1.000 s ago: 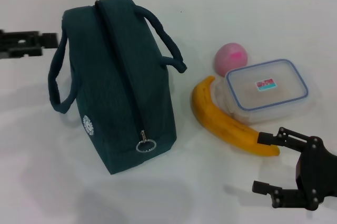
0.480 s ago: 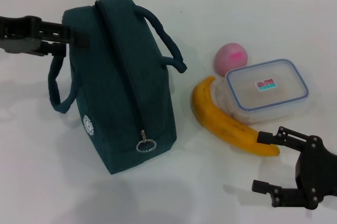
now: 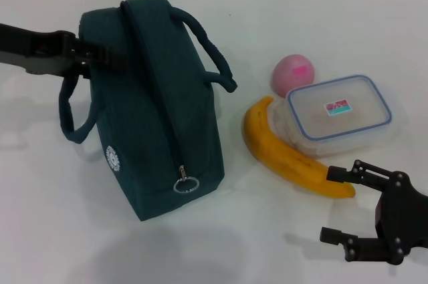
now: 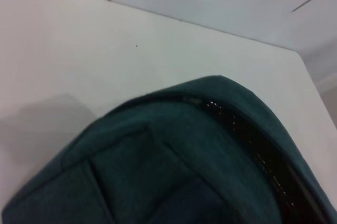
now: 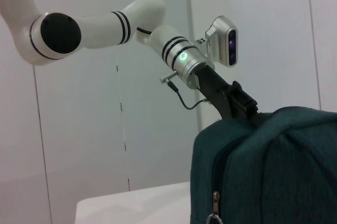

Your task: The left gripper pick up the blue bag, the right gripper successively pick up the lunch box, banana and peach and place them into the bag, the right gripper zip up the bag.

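Blue bag unzipped, left gripper at it — grip unclear, right gripper spread.

Bright even overhead light; soft faint shadows on white table; left wrist view blurred.

The left gripper reaches farther in from the left than a moment ago, its tip now up against the upper left side of the blue bag.

White jointed left arm, black bands, black right gripper
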Robot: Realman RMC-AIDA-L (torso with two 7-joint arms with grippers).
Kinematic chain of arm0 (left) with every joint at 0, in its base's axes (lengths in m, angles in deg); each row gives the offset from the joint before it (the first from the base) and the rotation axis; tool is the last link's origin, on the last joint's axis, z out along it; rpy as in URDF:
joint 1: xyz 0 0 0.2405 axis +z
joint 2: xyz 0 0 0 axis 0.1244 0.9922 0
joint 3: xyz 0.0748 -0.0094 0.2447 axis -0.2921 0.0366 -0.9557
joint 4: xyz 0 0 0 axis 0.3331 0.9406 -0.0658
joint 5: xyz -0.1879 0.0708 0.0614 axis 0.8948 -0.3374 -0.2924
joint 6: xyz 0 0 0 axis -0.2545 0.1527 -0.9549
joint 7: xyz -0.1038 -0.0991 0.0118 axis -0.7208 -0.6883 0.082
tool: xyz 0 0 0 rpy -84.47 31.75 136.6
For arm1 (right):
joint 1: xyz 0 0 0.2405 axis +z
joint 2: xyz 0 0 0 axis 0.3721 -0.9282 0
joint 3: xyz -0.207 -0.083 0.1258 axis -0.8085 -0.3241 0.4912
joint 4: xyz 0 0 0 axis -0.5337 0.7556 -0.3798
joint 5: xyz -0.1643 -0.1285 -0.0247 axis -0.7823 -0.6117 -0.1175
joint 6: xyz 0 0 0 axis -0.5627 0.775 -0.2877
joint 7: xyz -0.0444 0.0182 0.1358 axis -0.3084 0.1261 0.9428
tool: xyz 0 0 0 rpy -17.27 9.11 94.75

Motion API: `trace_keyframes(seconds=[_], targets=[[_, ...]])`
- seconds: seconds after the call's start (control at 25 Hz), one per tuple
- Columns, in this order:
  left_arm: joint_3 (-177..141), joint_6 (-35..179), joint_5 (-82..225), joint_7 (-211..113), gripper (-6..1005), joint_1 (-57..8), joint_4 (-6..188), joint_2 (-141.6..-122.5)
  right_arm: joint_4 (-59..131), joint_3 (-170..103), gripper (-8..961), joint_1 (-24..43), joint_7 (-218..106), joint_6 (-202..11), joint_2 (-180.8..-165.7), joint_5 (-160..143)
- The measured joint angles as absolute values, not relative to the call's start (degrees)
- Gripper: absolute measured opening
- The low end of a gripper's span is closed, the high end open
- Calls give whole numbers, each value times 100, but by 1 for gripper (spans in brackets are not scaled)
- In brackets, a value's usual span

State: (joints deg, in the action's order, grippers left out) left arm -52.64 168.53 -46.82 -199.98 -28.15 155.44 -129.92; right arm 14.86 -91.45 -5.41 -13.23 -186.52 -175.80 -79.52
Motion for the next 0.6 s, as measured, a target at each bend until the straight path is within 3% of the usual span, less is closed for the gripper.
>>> trace_keyframes(seconds=[0.36, 0.6], targets=[[-5408, 16807, -4656, -19627, 513, -2822, 15346, -12929, 1472, -9141, 861, -541, -1323, -18652, -17580, -7950], [-5483, 16795, -4674, -19648, 385, -2883, 15242, -12885, 1483, -9141, 861, -542, -1323, -18681, -17580, -7887]])
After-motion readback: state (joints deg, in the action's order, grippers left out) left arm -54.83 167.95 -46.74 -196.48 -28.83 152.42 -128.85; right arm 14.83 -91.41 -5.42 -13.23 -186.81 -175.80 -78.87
